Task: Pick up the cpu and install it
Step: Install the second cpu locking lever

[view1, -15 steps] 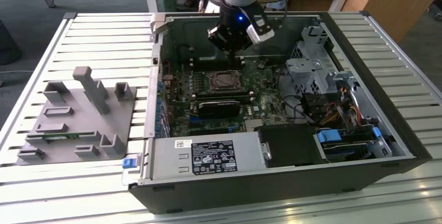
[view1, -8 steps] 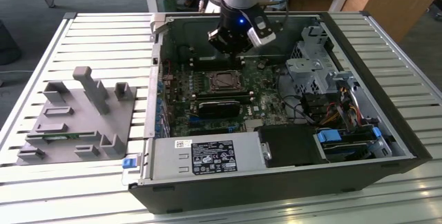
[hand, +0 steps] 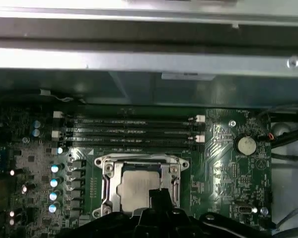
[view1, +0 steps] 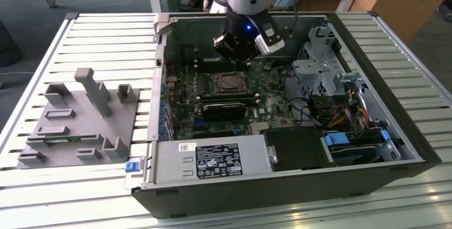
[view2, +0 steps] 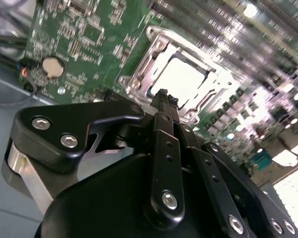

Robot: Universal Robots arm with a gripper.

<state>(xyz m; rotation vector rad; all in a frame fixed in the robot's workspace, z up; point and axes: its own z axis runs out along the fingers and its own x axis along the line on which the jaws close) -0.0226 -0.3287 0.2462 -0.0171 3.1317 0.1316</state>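
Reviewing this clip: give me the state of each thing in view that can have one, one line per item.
cpu: lying flat in its socket on the motherboard, silvery top up.
socket frame: metal surround around the chip; whether it is latched cannot be told.
gripper: just above the socket, fingertips together, holding nothing visible.
computer case: lying on its side, side panel off, interior exposed.
memory slots: appear empty.
grey fixture: sitting on the table beside the case.

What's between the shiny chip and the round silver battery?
In the first wrist view, the socket frame and bare green board lie between the cpu and the battery.
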